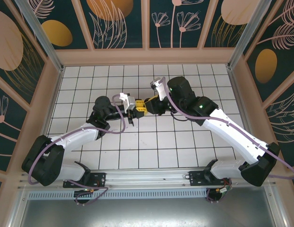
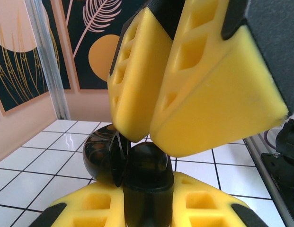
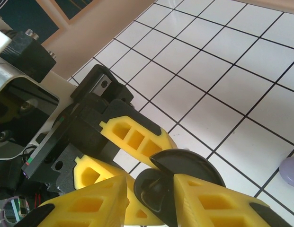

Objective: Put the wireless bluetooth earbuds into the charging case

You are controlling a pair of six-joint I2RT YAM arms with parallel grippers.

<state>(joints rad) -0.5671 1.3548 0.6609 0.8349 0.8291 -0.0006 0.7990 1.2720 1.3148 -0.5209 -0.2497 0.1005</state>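
Top view: we are looking down from above and behind the arm bases over the tiled table (image 1: 137, 151). Wrist views: we are looking close-up from opposite sides, both sharing the black case (image 2: 147, 165).

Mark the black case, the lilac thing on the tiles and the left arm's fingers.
black case (image 3: 154, 191): right wrist view, glossy inside of one half.
lilac thing (image 3: 290, 171): right wrist view, its rounded top at the picture's edge.
left arm's fingers (image 3: 137, 139): right wrist view, the upper yellow finger's side.
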